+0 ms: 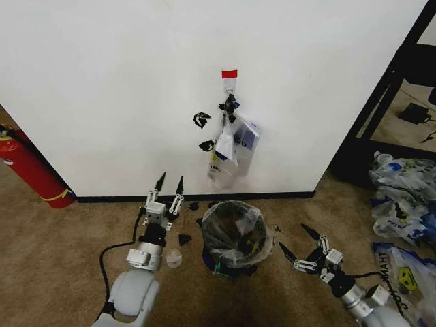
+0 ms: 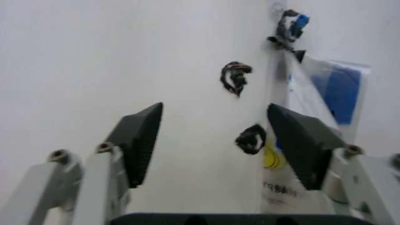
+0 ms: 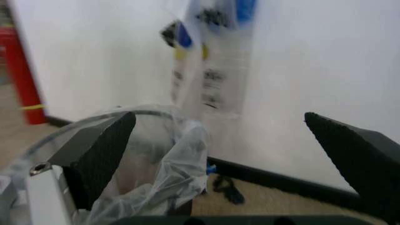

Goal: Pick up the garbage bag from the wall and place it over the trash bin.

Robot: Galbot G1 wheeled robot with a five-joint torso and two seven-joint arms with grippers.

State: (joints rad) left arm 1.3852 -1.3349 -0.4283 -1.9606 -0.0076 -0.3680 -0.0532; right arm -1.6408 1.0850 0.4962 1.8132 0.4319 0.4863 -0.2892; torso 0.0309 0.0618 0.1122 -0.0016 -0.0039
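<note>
The see-through garbage bag (image 1: 230,228) is draped over the small black trash bin (image 1: 242,268), which stands on the carpet in front of the white wall (image 1: 122,82). My left gripper (image 1: 172,178) is open left of the bin, fingers pointing at the wall, holding nothing. In the left wrist view, the left gripper (image 2: 216,110) faces the wall (image 2: 93,56). My right gripper (image 1: 292,236) is open low on the bin's right, a short gap away. In the right wrist view, the right gripper (image 3: 218,117) frames the garbage bag (image 3: 181,159).
A bunch of clear bags (image 1: 231,146) with a dark-blue panel hangs from a hook under red tape (image 1: 229,73). A red fire extinguisher (image 1: 34,170) stands at the left. A black shelf frame (image 1: 381,102) and printed bags (image 1: 402,204) lie at the right. Small scraps (image 1: 184,239) lie beside the bin.
</note>
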